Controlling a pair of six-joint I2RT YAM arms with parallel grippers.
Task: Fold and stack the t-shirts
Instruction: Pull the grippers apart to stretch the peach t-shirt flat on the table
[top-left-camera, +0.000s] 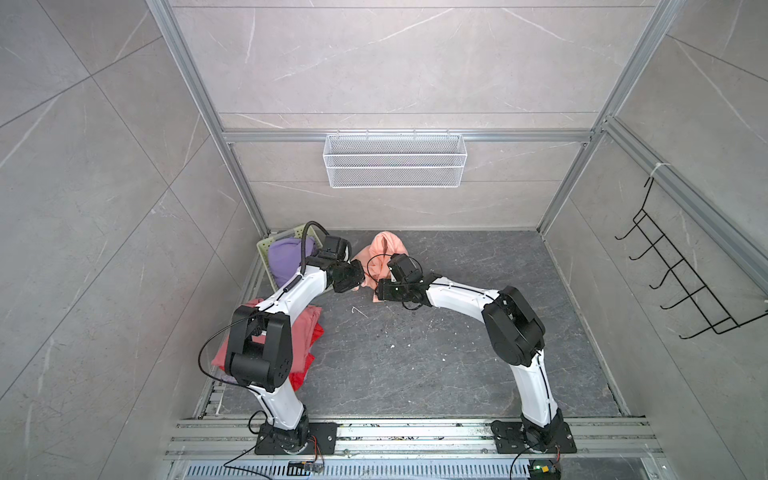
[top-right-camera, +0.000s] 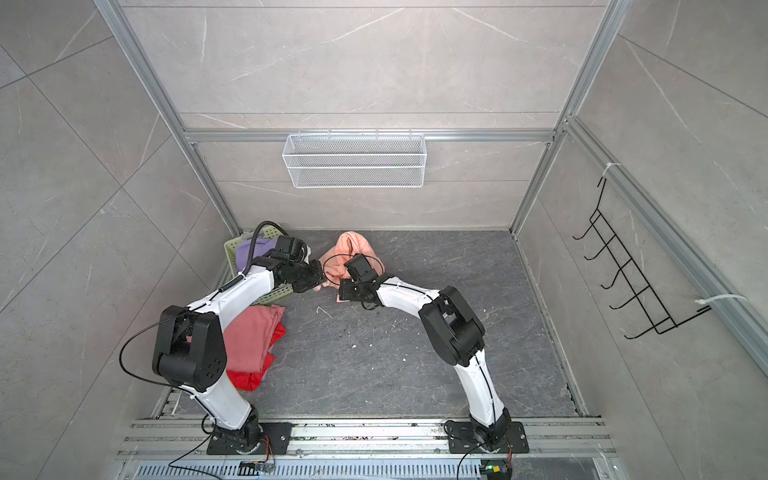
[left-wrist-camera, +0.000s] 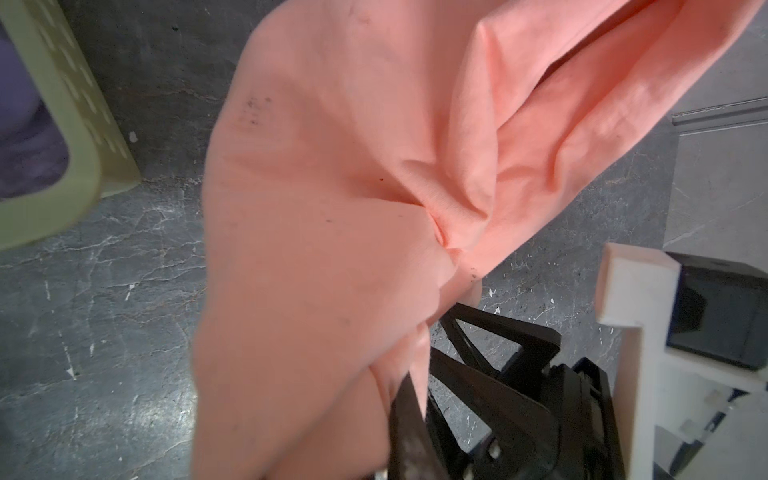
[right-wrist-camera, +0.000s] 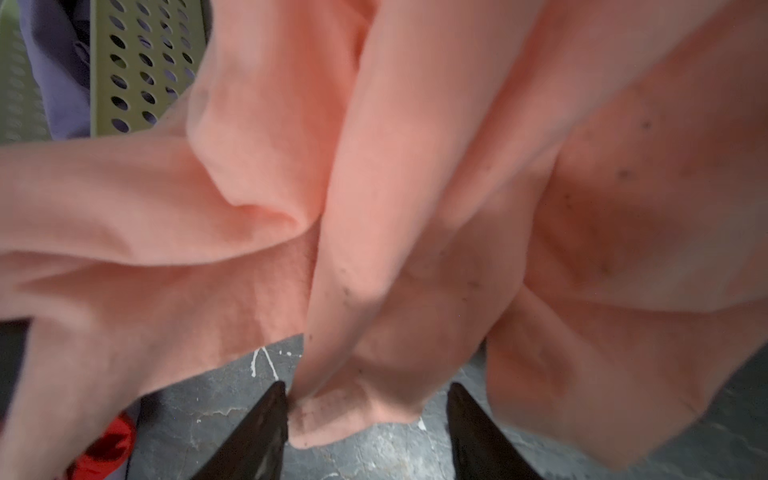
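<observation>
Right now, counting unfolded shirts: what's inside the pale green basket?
A lavender t-shirt fills the pale green basket; anything beneath it is hidden, and the left arm covers the near end.

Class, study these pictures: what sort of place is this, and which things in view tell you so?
Probably a robot test cell, not a home laundry: an aluminium frame boxes in the table, and the left arm and right arm are bolted to a metal rail.

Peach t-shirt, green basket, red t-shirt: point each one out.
Peach t-shirt (top-left-camera: 384, 246): in a top view, on its bunched upper fold.
Green basket (top-left-camera: 262, 248): in a top view, on its rim.
Red t-shirt (top-right-camera: 243, 380): in a top view, on its exposed bottom edge.
</observation>
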